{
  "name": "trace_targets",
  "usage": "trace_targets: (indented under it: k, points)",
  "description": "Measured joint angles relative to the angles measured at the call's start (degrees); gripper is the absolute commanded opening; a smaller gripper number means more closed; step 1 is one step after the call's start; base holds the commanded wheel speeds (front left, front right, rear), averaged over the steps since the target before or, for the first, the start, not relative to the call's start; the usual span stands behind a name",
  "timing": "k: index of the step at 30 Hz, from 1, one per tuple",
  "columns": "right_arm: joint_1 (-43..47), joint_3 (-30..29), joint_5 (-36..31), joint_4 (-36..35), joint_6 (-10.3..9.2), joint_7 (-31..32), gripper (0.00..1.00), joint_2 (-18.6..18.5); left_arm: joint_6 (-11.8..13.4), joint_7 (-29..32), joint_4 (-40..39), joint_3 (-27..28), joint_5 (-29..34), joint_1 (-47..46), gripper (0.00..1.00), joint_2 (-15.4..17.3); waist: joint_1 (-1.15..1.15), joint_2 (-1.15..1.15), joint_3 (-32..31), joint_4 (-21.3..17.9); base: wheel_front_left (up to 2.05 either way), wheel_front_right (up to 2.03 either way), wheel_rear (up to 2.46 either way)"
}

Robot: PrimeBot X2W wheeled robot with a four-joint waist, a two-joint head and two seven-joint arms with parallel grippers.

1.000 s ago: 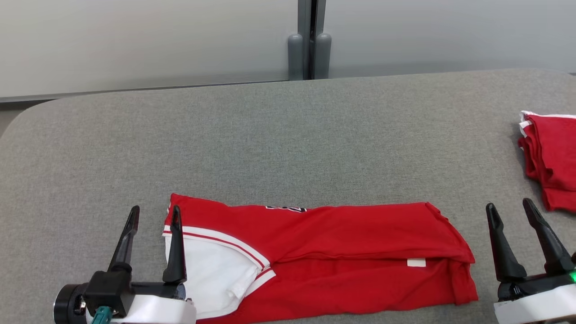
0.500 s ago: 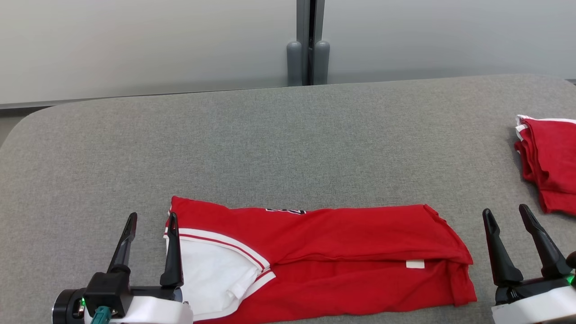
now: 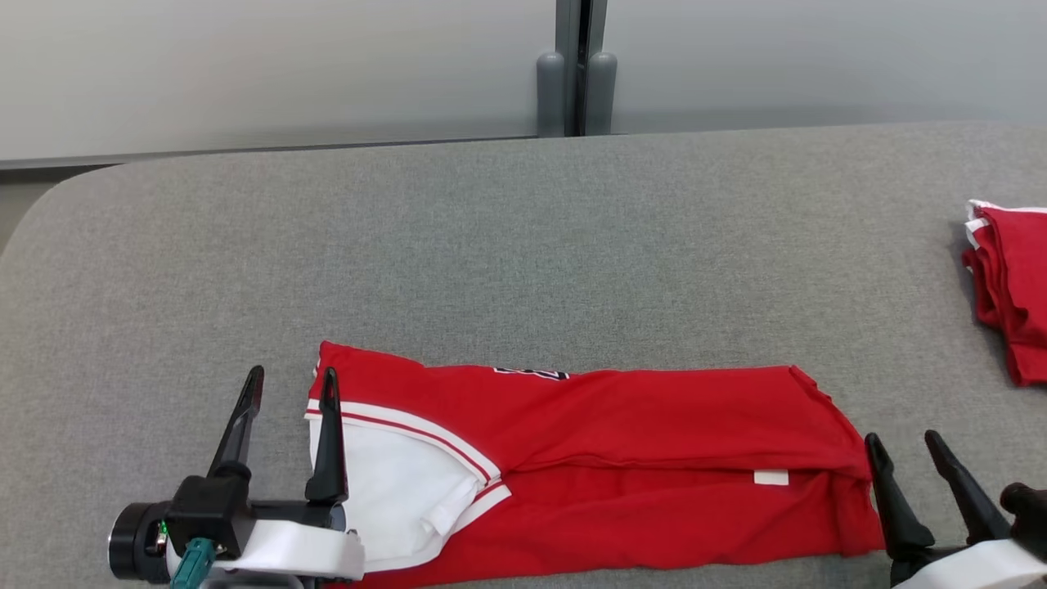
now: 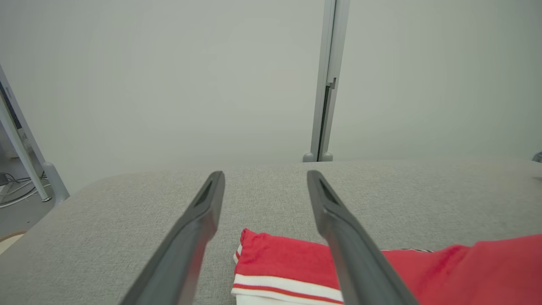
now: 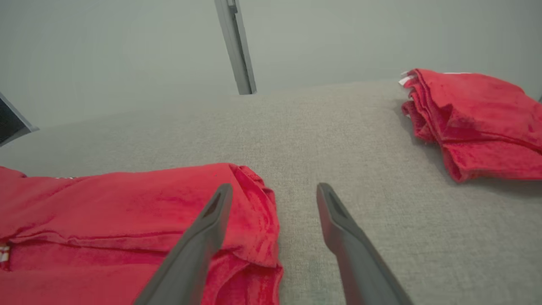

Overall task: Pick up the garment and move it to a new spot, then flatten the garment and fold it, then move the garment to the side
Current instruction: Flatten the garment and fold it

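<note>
Seeing shirt (image 3: pixel 654 425) folded into a long red band, lying flat on grey counter (image 3: pixel 523 245), close to the near edge, roughly centred in head view. Noting white panel (image 3: pixel 393 483) with red-and-white striped trim at its left end, small white tag (image 3: pixel 770 478) near its right end, strip of dark print (image 3: pixel 530 373) on the far edge.

Reading left claw (image 3: pixel 293 375) as open and empty: fingers spread, pointing away from the robot, sitting at shirt's left end. Seeing inner finger (image 3: pixel 329 442) across the striped trim, outer one over bare counter just beside the cloth. Same layout in left wrist view. Can't tell whether either finger touches fabric.

Reading right claw (image 3: pixel 903 438) as open and empty too: fingers apart, low in the near right corner of head view, just beside shirt's right end. In right wrist view, finding inner finger (image 5: pixel 194 250) over the rumpled red end, outer one over bare counter. Can't tell contact there either.

Spotting pile (image 3: pixel 1010 286) of folded red cloth with white trim at its far corner, at counter's right side, well apart from shirt. Behind counter, pale wall with grey post (image 3: pixel 579 74).
</note>
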Motion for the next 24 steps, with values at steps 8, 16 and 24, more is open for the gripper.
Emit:
trace_targets:
  k: [8, 16, 24]
  points:
    - [-4.91, 5.59, 4.57, 11.57, 0.0, 0.24, 1.0, 0.18, 0.01, -0.41, 0.67, -0.73, -0.03, -3.76, 1.0, -0.99, 0.0, 0.0, 4.66, 1.47, 0.0, 0.0, 0.0]
    - [-7.69, 10.53, 7.77, 16.26, -0.18, -3.21, 0.01, -0.08, -0.05, -0.63, 1.85, -0.64, -0.03, -5.63, 1.0, -1.35, 0.0, 0.0, 7.39, 2.61, 0.0, 0.0, 0.0]
    - [-8.95, 12.69, 11.84, 17.15, 0.12, -5.42, 0.0, -0.43, -0.19, -0.66, 1.31, 0.8, 0.07, -5.87, 1.0, -1.55, 0.0, 0.0, 7.9, 2.09, 0.0, 0.0, 0.0]
